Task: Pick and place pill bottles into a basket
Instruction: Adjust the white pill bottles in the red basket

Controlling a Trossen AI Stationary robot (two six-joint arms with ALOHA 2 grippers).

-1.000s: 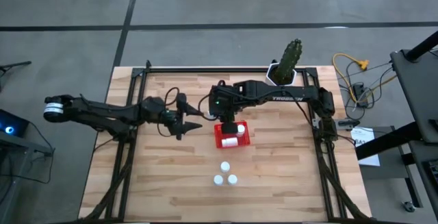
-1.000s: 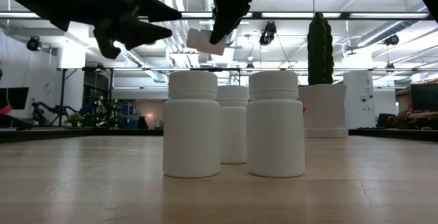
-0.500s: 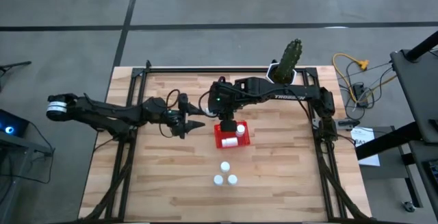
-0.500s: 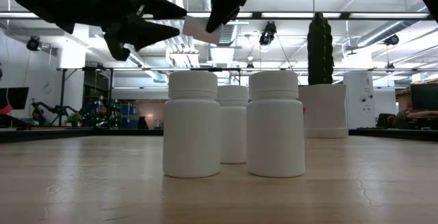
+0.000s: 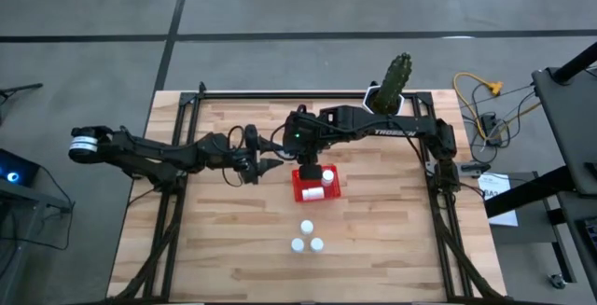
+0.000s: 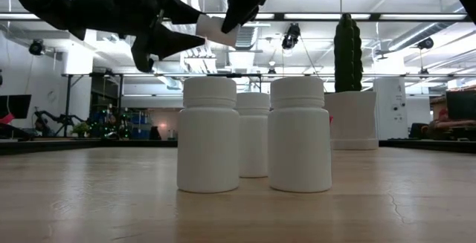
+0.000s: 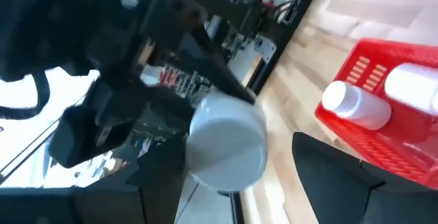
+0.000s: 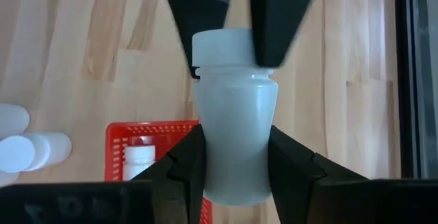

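My right gripper [image 5: 305,161] is shut on a white pill bottle [image 8: 233,114] in the air over the far left side of the red basket [image 5: 317,184]. The bottle's cap [image 7: 226,139] points toward my left gripper [image 5: 270,165]. That gripper is open, with a finger on either side of the cap [image 8: 222,44]. I cannot tell whether it touches. Two bottles [image 5: 320,186] lie in the basket. Three more bottles [image 5: 306,238] stand upright on the table nearer the front edge; they also show in the low view [image 6: 253,135]. My right gripper pinches the bottle's body [image 8: 236,135] between its two fingers [image 8: 188,166], toward the base end. The fingers come slanting down from above. The bottle is lifted clear of the table and basket, lying roughly level with its cap toward the table's left.
A white pot with a green cactus [image 5: 387,90] stands at the table's far edge, right of centre. Bare wooden table [image 5: 215,240] lies to the left and front of the three standing bottles.
My left gripper has moved toward the table's right, up to the held bottle, and its open fingers now stand around the cap. My right gripper has raised the bottle slightly and otherwise kept its place.
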